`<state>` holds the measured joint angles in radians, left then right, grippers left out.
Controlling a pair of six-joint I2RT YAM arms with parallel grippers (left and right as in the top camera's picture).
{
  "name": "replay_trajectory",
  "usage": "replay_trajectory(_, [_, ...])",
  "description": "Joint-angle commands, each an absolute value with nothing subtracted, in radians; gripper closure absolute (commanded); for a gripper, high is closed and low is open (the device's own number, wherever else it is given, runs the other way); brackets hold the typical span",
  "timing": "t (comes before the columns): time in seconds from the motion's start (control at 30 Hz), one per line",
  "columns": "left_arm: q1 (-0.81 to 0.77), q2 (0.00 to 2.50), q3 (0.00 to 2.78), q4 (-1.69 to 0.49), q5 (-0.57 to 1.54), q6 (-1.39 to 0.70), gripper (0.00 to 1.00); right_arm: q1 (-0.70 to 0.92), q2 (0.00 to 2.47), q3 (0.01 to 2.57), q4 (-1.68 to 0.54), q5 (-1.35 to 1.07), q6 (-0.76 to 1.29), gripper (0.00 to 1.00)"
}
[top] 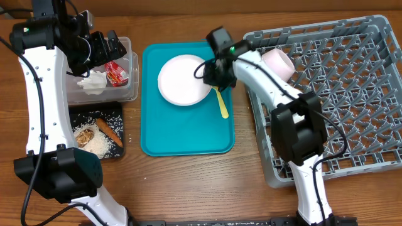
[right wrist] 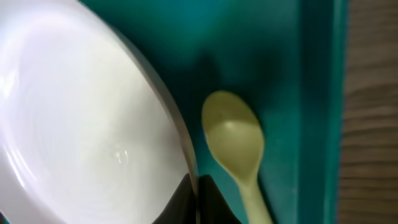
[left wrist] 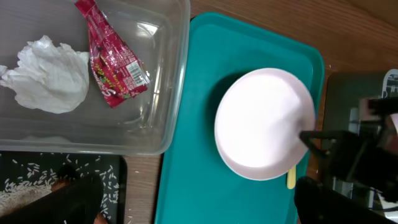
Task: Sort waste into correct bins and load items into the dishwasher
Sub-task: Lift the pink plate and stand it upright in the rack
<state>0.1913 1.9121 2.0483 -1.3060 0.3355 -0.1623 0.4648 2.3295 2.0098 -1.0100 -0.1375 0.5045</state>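
Right gripper (top: 211,70) was closed tight on the rim of the plate (top: 181,80), pinching only its thin edge. The plate lay ahead of the jaws on the teal tray (top: 188,135), and the yellow spoon (right wrist: 233,140) was just beside them, on the other side. I judged the lift should be slow, because such an edge grip can slip. The spoon should not be dragged along. The carry would go back along the arm to the dish rack (top: 352,94). Left gripper (top: 110,45) hung wide open.
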Motion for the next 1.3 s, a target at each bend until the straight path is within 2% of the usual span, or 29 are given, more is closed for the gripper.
replay_trajectory(0.0, [0.187, 1.902, 2.065, -1.306, 0.329, -0.161, 0.0, 0.47, 2.239, 2.151, -1.089, -0.043, 0.307, 0.96])
replay_trajectory(0.2, [0.187, 1.902, 2.065, -1.305, 0.329, -0.161, 0.0, 0.455, 2.111, 2.258, -1.263, 0.266, 0.261, 0.96])
replay_trajectory(0.47, [0.187, 1.902, 2.065, -1.305, 0.329, -0.161, 0.0, 0.36, 1.91, 2.26, -1.29, 0.513, 0.26, 0.96])
replay_trajectory(0.7, [0.187, 1.902, 2.065, -1.305, 0.329, -0.161, 0.0, 0.242, 1.914, 2.232, -1.303, 0.896, 0.12, 0.96])
replay_trajectory(0.97, [0.188, 1.902, 2.065, -1.305, 0.329, -0.161, 0.0, 0.082, 1.952, 2.18, -1.343, 0.889, 0.078, 0.96])
replay_trajectory(1.27, [0.187, 1.902, 2.065, -1.305, 0.329, -0.161, 0.0, 0.035, 1.959, 1.987, -1.309, 0.89, 0.078, 0.96])
